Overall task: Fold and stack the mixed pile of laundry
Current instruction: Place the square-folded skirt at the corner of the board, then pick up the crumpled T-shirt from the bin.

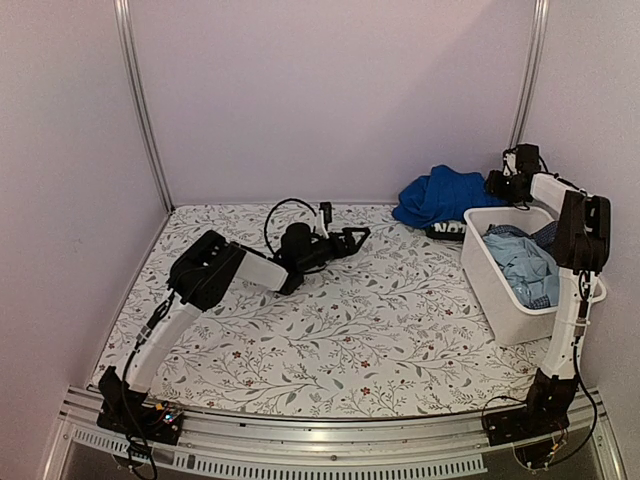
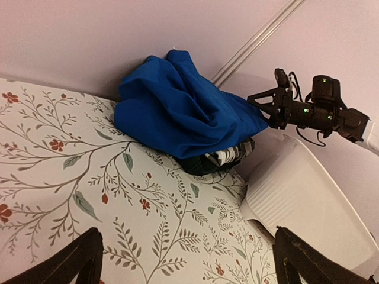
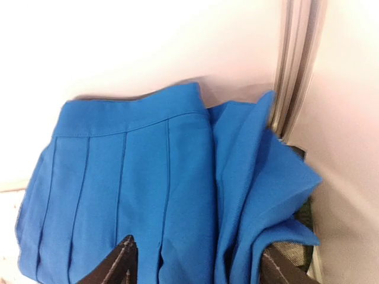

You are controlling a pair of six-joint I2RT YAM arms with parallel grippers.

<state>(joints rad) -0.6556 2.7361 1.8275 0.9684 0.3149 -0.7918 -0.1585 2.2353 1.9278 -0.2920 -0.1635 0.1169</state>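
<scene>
A crumpled royal blue garment (image 1: 438, 195) lies at the back right of the table, on top of a black one with white lettering. My right gripper (image 1: 497, 184) hovers just right of it, jaws apart. In the right wrist view the blue cloth (image 3: 136, 189) fills the frame beneath the right gripper (image 3: 198, 265), which grips nothing. Out over the middle of the table, my left gripper (image 1: 352, 238) is wide open and empty. Its own view shows the blue garment (image 2: 177, 112), the black one and the right gripper (image 2: 262, 110). A pale blue garment (image 1: 522, 262) and a dark check one (image 1: 546, 236) lie in the tub.
The white plastic tub (image 1: 490, 285) stands on the right side of the table, also seen as a ribbed white tub (image 2: 296, 195) in the left wrist view. The leaf-patterned table cover (image 1: 330, 330) spans the table. Walls and metal rails close in the back corner (image 3: 296, 65).
</scene>
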